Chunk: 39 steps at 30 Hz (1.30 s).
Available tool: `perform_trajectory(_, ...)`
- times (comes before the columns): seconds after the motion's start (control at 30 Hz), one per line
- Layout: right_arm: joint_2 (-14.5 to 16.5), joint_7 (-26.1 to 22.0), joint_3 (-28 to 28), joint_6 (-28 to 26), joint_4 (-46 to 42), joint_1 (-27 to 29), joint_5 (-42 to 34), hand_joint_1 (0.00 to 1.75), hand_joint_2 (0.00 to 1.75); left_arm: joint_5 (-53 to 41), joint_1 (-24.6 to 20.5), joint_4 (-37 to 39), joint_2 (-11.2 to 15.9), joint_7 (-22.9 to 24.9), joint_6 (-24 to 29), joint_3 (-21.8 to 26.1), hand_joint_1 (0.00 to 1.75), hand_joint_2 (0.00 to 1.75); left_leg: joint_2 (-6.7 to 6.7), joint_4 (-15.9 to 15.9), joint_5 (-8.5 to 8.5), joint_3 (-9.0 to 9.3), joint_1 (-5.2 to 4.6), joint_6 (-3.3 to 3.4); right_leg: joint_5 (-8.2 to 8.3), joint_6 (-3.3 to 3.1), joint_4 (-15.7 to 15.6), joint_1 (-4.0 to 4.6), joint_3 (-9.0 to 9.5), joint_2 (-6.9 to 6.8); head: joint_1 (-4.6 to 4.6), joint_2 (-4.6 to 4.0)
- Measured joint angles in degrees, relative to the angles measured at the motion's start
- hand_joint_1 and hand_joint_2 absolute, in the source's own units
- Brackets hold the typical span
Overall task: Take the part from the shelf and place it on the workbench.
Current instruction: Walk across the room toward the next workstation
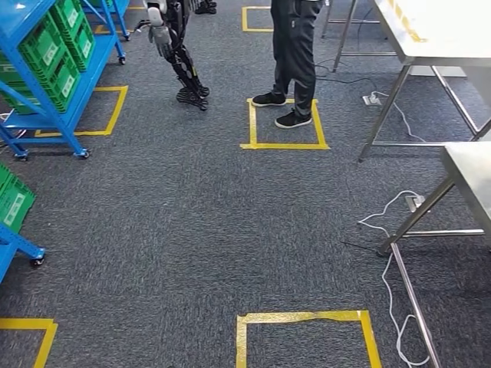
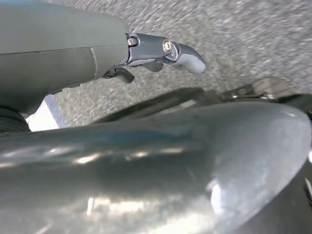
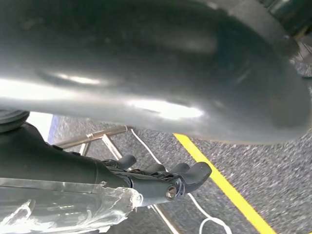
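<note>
on the left of the head view stands the blue shelf (image 1: 55,107) on castors, loaded with green bins (image 1: 55,57); the part itself cannot be made out from here and is presumably inside one of those bins. another green bin (image 1: 12,201) sits on a nearer blue rack at the left edge. the step in hand looks like the approach: turn left and walk until squarely facing the shelf, stopping inside a yellow floor marking (image 1: 87,115) so the bins come within reach. further right, a second robot (image 1: 176,54) and a person (image 1: 292,61) stand on the carpet, so keep well apart from both. on the right are the steel table (image 1: 439,31) and trailing white cables (image 1: 393,261), a trip risk for the return walk. the left robot hand (image 2: 162,53) hangs with fingers loosely apart, holding nothing; the right robot hand (image 3: 162,178) likewise looks empty.
</note>
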Motion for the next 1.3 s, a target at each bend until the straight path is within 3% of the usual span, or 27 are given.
perform_trajectory(0.07,0.04,0.4,0.52,0.44,-0.58,0.26,-0.76,0.0,0.0,0.01,-0.01,0.06,-0.03,0.0,-0.01,0.03,0.0,0.0,-1.61,0.02,1.1,-1.25,-0.16,-0.2,2.55,-0.96,-7.81,0.34,5.58,1.72,-0.01,0.0)
perform_trajectory(0.13,0.19,1.35,1.68,1.5,-1.99,1.06,-2.36,0.0,0.0,0.03,-0.03,0.11,-0.07,-0.04,0.0,0.04,0.0,0.0,-2.89,0.12,2.04,-2.0,-0.27,-0.57,2.93,-1.41,-14.89,0.4,10.17,3.82,-0.02,0.0)
perform_trajectory(0.17,0.31,1.92,2.47,2.17,-2.89,1.61,-3.23,0.0,0.0,0.05,-0.03,0.15,-0.07,-0.08,0.01,0.05,0.0,0.0,-3.45,0.14,2.44,-2.2,-0.26,-0.84,2.62,-1.5,-16.5,0.45,11.07,4.27,0.04,0.0)
perform_trajectory(0.23,0.72,2.91,4.21,3.35,-4.92,2.91,-4.65,0.0,0.0,0.09,0.05,0.28,-0.01,-0.15,0.07,0.08,0.0,0.0,-4.43,0.14,2.98,-2.49,-0.17,-1.45,2.93,-1.8,-17.06,0.46,10.92,3.16,0.19,0.0)
perform_trajectory(0.27,0.92,3.26,5.12,3.85,-6.01,3.53,-5.21,0.0,0.0,0.14,0.05,0.4,0.03,-0.17,0.1,0.09,0.0,0.0,-4.01,0.6,2.51,-2.86,-0.18,-1.72,3.26,-2.13,-17.23,0.41,10.77,2.47,0.1,0.0)
perform_trajectory(0.33,1.22,3.84,6.8,4.69,-8.12,4.79,-6.09,0.0,0.0,0.32,-0.01,0.6,0.07,-0.17,0.14,0.1,0.0,0.0,-1.65,4.57,-1.11,-4.65,-0.2,-2.22,4.03,-2.71,-17.63,0.24,10.25,0.89,-0.31,0.0)
perform_trajectory(0.4,1.3,4.5,8.06,5.54,-9.97,6.05,-6.89,0.0,0.0,0.51,-0.06,0.81,0.08,-0.17,0.15,0.12,0.0,0.0,0.51,11.98,-6.06,-7.44,-0.07,-2.84,4.48,-2.89,-17.64,0.3,9.61,-0.87,-0.61,0.0)
perform_trajectory(0.43,1.34,4.89,8.56,6.01,-10.79,6.7,-7.34,0.0,0.0,0.57,-0.06,0.91,0.09,-0.17,0.15,0.13,0.0,0.0,0.93,14.99,-7.32,-8.31,0.09,-3.14,4.63,-2.83,-17.62,0.3,9.33,-1.82,-0.6,0.0)
perform_trajectory(0.47,1.38,5.32,9.16,6.51,-11.69,7.32,-7.88,0.0,0.0,0.61,-0.05,0.98,0.1,-0.17,0.21,0.15,0.0,0.0,1.2,16.27,-7.4,-8.31,0.29,-3.42,4.75,-2.75,-17.59,0.29,9.1,-2.78,-0.61,0.0)
perform_trajectory(0.5,1.44,5.81,9.9,7.03,-12.67,7.93,-8.45,0.0,0.0,0.62,-0.04,1.02,0.11,-0.17,0.35,0.17,0.0,0.0,1.52,15.39,-6.46,-7.19,0.52,-3.66,4.85,-2.64,-17.55,0.26,8.94,-3.68,-0.61,0.0)
perform_trajectory(0.53,1.51,6.23,10.72,7.48,-13.68,8.48,-8.93,0.0,0.0,0.63,-0.04,1.04,0.12,-0.17,0.58,0.19,0.0,0.0,2.13,12.46,-4.9,-5.03,0.75,-3.89,4.88,-2.51,-17.49,0.23,8.87,-4.51,-0.6,0.0)
perform_trajectory(0.6,1.62,6.86,12.38,8.12,-15.55,9.32,-9.62,0.0,0.0,0.65,-0.06,1.07,0.1,-0.17,1.02,0.2,0.0,0.0,4.82,4.71,-2.27,0.19,0.99,-4.14,4.74,-1.98,-17.13,0.34,8.89,-5.83,-0.69,0.0)
perform_trajectory(0.67,1.67,7.22,13.65,8.45,-17.02,9.96,-9.98,0.0,0.0,0.78,-0.05,1.14,0.06,-0.17,1.16,0.19,0.0,0.0,6.48,0.74,-1.82,2.51,0.85,-3.37,4.49,-1.23,-16.59,0.6,8.93,-6.87,-0.79,0.0)
perform_trajectory(0.73,1.68,7.4,14.8,8.63,-18.36,10.44,-10.2,0.0,0.0,0.98,0.02,1.23,0.03,-0.17,1.15,0.2,0.0,0.0,5.45,0.37,-2.05,2.21,0.71,-1.97,4.31,-0.55,-16.35,0.58,8.99,-7.77,-0.81,0.0)
perform_trajectory(0.8,1.69,7.39,15.86,8.74,-19.52,10.73,-10.32,0.0,0.0,1.18,0.02,1.3,-0.02,-0.17,1.13,0.22,0.0,0.0,4.22,0.24,-1.89,1.99,0.82,-1.01,3.06,0.17,-14.72,0.29,8.31,-5.52,-0.53,0.0)
perform_trajectory(0.87,1.7,7.38,16.55,8.96,-20.26,11.1,-10.42,0.0,0.0,1.34,-0.05,1.42,-0.04,-0.17,1.1,0.22,0.0,0.0,2.98,0.18,-1.72,1.9,0.88,-0.41,-0.19,0.62,-8.35,0.07,5.35,-1.76,-0.08,0.0)
perform_trajectory(0.93,1.7,7.39,16.77,9.18,-20.57,11.62,-10.44,0.0,0.0,1.44,-0.07,1.53,-0.02,-0.17,1.09,0.21,0.0,0.0,1.39,0.18,-1.66,1.83,0.74,-0.1,-2.87,0.67,-0.34,0.04,1.2,-0.49,0.12,0.0)
perform_trajectory(0.97,1.69,7.38,16.78,9.24,-20.65,11.82,-10.43,0.0,0.0,1.47,-0.06,1.55,-0.02,-0.17,1.09,0.22,0.0,0.0,0.5,0.18,-1.65,1.87,0.67,-0.06,-2.79,0.61,1.52,0.05,-0.03,-0.36,0.17,0.0)
perform_trajectory(1.0,1.69,7.37,16.78,9.27,-20.72,11.94,-10.41,0.0,0.0,1.48,-0.06,1.59,-0.02,-0.17,1.09,0.22,0.0,0.0,-0.4,0.18,-1.64,1.97,0.62,-0.05,-1.49,0.48,0.93,0.05,-0.14,-0.22,0.19,0.0)
perform_trajectory(1.03,1.69,7.35,16.78,9.3,-20.78,11.96,-10.4,0.0,0.0,1.49,-0.06,1.64,-0.02,-0.17,1.09,0.21,0.0,0.0,-1.3,0.19,-1.66,2.13,0.61,-0.07,0.72,0.31,-1.92,0.03,0.86,0.11,0.22,0.0)
perform_trajectory(1.1,1.7,7.31,16.78,9.31,-20.88,11.93,-10.39,0.0,0.0,1.55,-0.11,1.73,-0.03,-0.17,1.08,0.21,0.0,0.0,-2.94,0.25,-1.76,2.32,0.57,-0.28,4.93,-0.03,-10.28,-0.2,4.28,2.66,0.26,0.0)
perform_trajectory(1.13,1.7,7.3,16.78,9.31,-20.93,11.93,-10.39,0.0,0.0,1.59,-0.16,1.75,-0.02,-0.17,1.07,0.21,0.0,0.0,-3.64,0.33,-1.79,2.2,0.56,-0.48,5.88,-0.11,-13.32,-0.35,5.57,3.91,0.27,0.0)
perform_trajectory(1.17,1.7,7.31,16.78,9.33,-20.98,11.93,-10.39,0.0,0.0,1.63,-0.17,1.77,0.0,-0.17,1.06,0.21,0.0,0.0,-4.25,0.4,-1.76,1.91,0.59,-0.78,6.09,-0.17,-14.98,-0.45,6.27,4.86,0.27,0.0)
perform_trajectory(1.2,1.7,7.31,16.78,9.35,-21.03,11.94,-10.39,0.0,0.0,1.64,-0.18,1.8,0.02,-0.17,1.04,0.21,0.0,0.0,-4.83,0.44,-1.66,1.58,0.67,-1.13,5.81,-0.29,-15.35,-0.44,6.4,4.95,0.25,0.0)
perform_trajectory(1.27,1.73,7.31,16.82,9.38,-21.22,11.94,-10.38,0.0,0.0,1.64,-0.12,1.89,0.05,-0.17,1.03,0.21,0.0,0.0,-5.51,0.59,-1.63,1.05,0.89,-1.81,5.91,-0.73,-15.63,-0.37,6.51,3.74,0.22,0.0)
perform_trajectory(1.3,1.75,7.3,16.85,9.35,-21.31,11.94,-10.38,0.0,0.0,1.63,-0.14,1.95,0.06,-0.17,1.02,0.21,0.0,0.0,-4.59,1.5,-2.24,0.55,0.83,-2.06,5.97,-1.1,-15.88,-0.4,6.66,3.0,0.08,0.0)
